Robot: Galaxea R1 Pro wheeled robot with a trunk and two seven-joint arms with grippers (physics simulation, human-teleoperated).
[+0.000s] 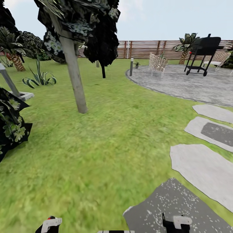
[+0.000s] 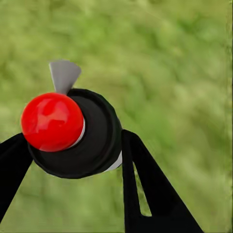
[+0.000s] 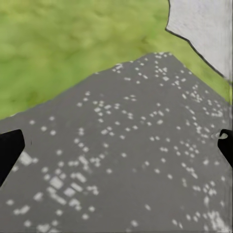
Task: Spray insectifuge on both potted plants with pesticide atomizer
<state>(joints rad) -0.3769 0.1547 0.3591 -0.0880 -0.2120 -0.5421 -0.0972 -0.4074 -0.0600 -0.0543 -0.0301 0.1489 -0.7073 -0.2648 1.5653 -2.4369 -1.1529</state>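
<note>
Left gripper (image 2: 73, 160) is clamped on the pesticide atomizer (image 2: 77, 133) at lower left of frame, right gripper (image 3: 116, 150) spread empty over a dark stepping stone (image 3: 126, 160); pickup done, spraying pending, one potted plant (image 1: 137, 64) far upper centre.

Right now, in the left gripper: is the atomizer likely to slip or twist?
Probably rigid: the pesticide atomizer keeps its round shape between the left gripper fingers. It might rotate, since the round body looks smooth. The projecting grey nozzle could snag.
</note>
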